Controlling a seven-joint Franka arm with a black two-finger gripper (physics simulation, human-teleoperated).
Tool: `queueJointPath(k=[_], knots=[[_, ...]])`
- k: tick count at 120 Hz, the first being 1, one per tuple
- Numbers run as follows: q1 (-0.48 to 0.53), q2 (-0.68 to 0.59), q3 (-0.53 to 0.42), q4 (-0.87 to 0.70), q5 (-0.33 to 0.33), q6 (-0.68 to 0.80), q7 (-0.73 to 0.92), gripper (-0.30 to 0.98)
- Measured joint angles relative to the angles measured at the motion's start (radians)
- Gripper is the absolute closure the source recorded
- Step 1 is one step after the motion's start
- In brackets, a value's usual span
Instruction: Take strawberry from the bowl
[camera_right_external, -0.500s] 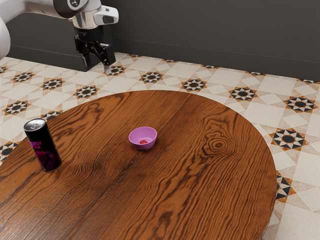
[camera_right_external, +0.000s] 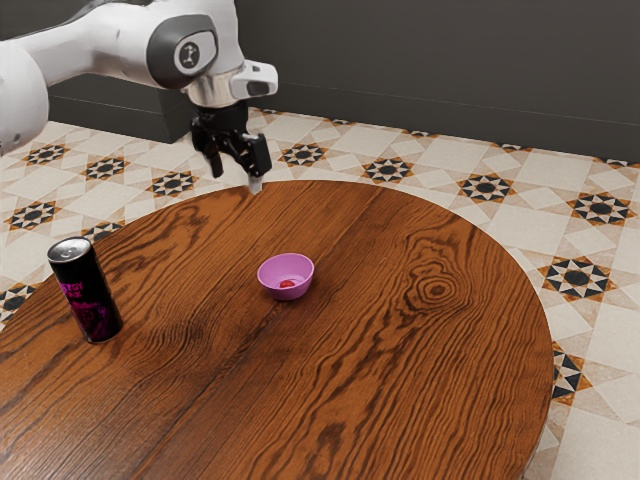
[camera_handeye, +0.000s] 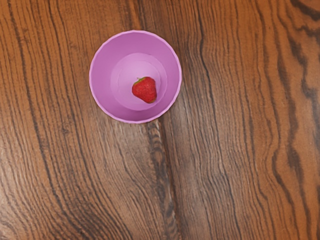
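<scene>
In the exterior view my gripper (camera_right_external: 236, 180) hangs in the air above the table's far edge, up and to the exterior view's left of the bowl. Its two fingers stand apart, open, with nothing between them. The pink bowl (camera_right_external: 285, 268) sits upright on the table, and a bit of the red strawberry (camera_right_external: 287, 285) shows inside. From above, in the wrist view, the whole strawberry (camera_handeye: 145, 90) lies on the floor of the bowl (camera_handeye: 105, 75), off its centre, with a green top at one end.
A black energy drink can (camera_right_external: 86, 295) with pink print stands upright toward the exterior view's left on the round wooden table (camera_right_external: 400, 380). The bowl is well apart from it. A dark wall (camera_right_external: 450, 70) rises beyond the tiled floor.
My arm and gripper have moved toward the exterior view's right and lower, closer to the bowl. Bowl, strawberry and can have stayed where they were.
</scene>
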Motion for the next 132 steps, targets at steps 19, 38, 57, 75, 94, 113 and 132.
queueJointPath(k=[19,38,57,75,94,113,132], knots=[[-0.003,0.081,-0.001,-0.019,-0.022,0.074,-0.073,0.00],[0.001,0.213,-0.001,0.042,-0.046,0.155,-0.127,0.00],[0.010,0.270,0.001,0.018,-0.077,0.224,-0.172,0.14],[0.022,0.312,0.002,0.003,-0.090,0.306,-0.209,0.29],[0.024,0.360,0.014,0.013,-0.094,0.360,-0.238,0.41],[0.030,0.413,0.017,0.030,-0.096,0.398,-0.260,0.43],[0.042,0.440,0.017,0.032,-0.107,0.425,-0.277,0.42]])
